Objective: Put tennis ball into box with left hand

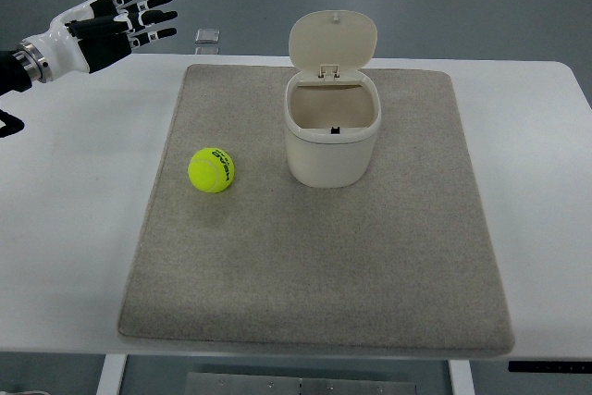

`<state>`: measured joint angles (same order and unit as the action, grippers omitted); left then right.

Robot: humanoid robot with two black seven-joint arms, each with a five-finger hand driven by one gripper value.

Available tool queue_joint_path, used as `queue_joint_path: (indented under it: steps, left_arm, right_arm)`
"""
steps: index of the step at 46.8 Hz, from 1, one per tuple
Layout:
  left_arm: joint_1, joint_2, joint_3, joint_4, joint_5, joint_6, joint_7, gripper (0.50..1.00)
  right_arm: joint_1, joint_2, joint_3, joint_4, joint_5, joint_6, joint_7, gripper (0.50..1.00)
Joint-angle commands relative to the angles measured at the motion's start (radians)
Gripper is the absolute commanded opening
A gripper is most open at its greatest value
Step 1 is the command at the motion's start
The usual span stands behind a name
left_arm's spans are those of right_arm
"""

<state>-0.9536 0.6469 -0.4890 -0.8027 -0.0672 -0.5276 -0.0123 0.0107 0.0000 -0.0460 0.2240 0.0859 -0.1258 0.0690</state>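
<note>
A yellow-green tennis ball [211,170] lies on the grey mat [314,256], left of centre. To its right stands the cream box [331,141], a small bin with its hinged lid [332,39] flipped up and its inside bare. My left hand [125,18] hovers at the upper left, over the table's far edge, well above and left of the ball. Its black-and-white fingers [153,2] are stretched out and hold nothing. The right arm does not show.
The mat lies on a white table [74,228]. A small clear square object [208,38] sits at the table's far edge, between the hand and the box lid. Grey floor lies beyond.
</note>
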Motion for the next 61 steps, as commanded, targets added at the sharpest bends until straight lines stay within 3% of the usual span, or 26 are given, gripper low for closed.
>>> queue_joint_path:
  steps: [1, 28, 35, 44, 53, 61]
  left_arm:
    - [0.012, -0.004, -0.008, -0.001, -0.003, 0.000, -0.003, 0.992]
    - [0.019, -0.003, 0.000, 0.002, 0.006, -0.009, -0.006, 0.992]
    - [0.021, 0.011, -0.011, 0.002, 0.148, -0.028, -0.014, 0.992]
    - [0.026, 0.019, -0.082, 0.000, 0.509, -0.032, -0.126, 0.990]
    - [0.036, 0.020, -0.072, 0.000, 0.762, -0.026, -0.293, 0.992]
    - [0.050, 0.022, -0.066, -0.010, 0.974, -0.011, -0.380, 0.990]
  right_arm:
    - [0.000, 0.000, 0.000, 0.000, 0.000, 0.000, 0.000, 0.901]
    - [0.000, 0.000, 0.000, 0.000, 0.000, 0.000, 0.000, 0.901]
    - [0.000, 0.000, 0.000, 0.000, 0.000, 0.000, 0.000, 0.901]
    - [0.000, 0.000, 0.000, 0.000, 0.000, 0.000, 0.000, 0.901]
    - [0.000, 0.000, 0.000, 0.000, 0.000, 0.000, 0.000, 0.901]
    - [0.000, 0.000, 0.000, 0.000, 0.000, 0.000, 0.000, 0.901]
